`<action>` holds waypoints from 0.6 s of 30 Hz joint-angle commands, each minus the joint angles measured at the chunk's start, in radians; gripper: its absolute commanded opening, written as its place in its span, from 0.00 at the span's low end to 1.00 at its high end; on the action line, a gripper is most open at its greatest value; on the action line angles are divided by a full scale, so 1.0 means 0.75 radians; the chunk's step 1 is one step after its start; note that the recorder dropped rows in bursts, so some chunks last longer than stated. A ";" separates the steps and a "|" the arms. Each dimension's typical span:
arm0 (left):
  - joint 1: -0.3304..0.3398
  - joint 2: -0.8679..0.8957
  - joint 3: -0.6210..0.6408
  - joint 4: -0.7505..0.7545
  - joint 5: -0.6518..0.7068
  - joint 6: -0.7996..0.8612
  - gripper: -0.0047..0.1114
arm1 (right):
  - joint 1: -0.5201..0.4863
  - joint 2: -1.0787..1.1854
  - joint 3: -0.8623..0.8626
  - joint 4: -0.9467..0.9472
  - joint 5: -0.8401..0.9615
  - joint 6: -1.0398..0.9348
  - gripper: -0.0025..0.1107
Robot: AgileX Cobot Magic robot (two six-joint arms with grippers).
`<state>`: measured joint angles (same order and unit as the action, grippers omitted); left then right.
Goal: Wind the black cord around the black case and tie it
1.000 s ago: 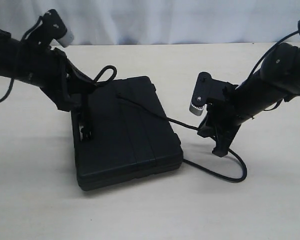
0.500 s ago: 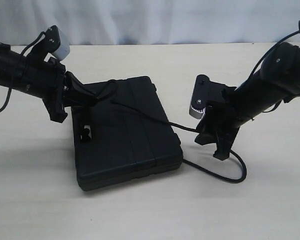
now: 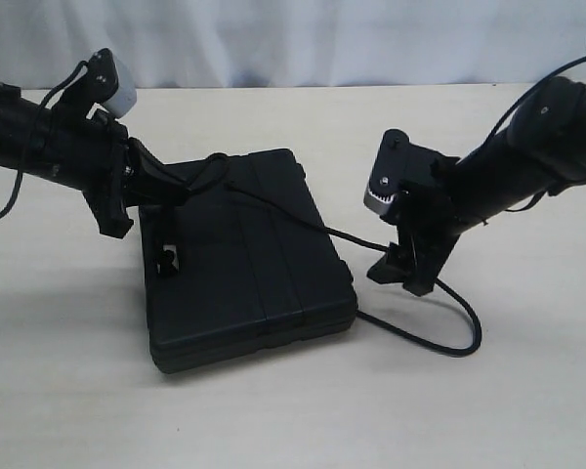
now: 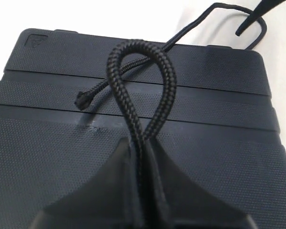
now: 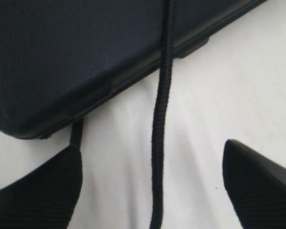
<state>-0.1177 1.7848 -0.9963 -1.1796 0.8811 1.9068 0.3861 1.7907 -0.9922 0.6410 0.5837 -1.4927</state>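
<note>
The black case (image 3: pixel 244 264) lies flat on the table, its banded lid (image 4: pixel 205 109) filling the left wrist view. The black cord (image 3: pixel 303 220) runs from the case's far left corner across the lid, off its right edge and curls on the table (image 3: pixel 464 337). My left gripper (image 3: pixel 181 191) is shut on the cord's loop (image 4: pixel 140 86), held just above the lid; a frayed tip (image 4: pixel 82 101) pokes out beside it. My right gripper (image 3: pixel 398 269) stands open by the case's right edge, the cord (image 5: pixel 159 138) passing between its fingers (image 5: pixel 43 186) untouched.
The pale table (image 3: pixel 293 410) stretches around the case. A white curtain (image 3: pixel 303 39) hangs behind the table's far edge. Robot cables (image 3: pixel 557 73) arc over the right arm.
My right gripper has moved left toward the case's right edge and risen slightly. The left gripper lowered with the loop over the case's left side a second ago and has since held still.
</note>
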 commanded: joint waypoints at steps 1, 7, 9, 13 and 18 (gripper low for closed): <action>0.003 0.002 -0.009 -0.014 -0.001 0.004 0.04 | 0.001 -0.003 -0.111 0.013 0.065 0.161 0.69; 0.003 0.002 -0.009 -0.014 -0.003 0.004 0.04 | 0.001 0.037 -0.391 -0.034 0.389 0.423 0.69; 0.003 0.002 -0.009 -0.014 -0.006 0.004 0.04 | 0.001 0.075 -0.453 -0.034 0.437 0.463 0.68; 0.003 0.002 -0.009 -0.014 -0.021 0.004 0.04 | 0.068 0.159 -0.510 -0.113 0.424 0.510 0.60; 0.003 0.002 -0.009 -0.014 -0.026 0.004 0.04 | 0.196 0.235 -0.522 -0.384 0.235 0.701 0.60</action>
<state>-0.1177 1.7848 -0.9963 -1.1796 0.8684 1.9085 0.4930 1.9438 -1.3743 0.4606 0.8273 -1.0492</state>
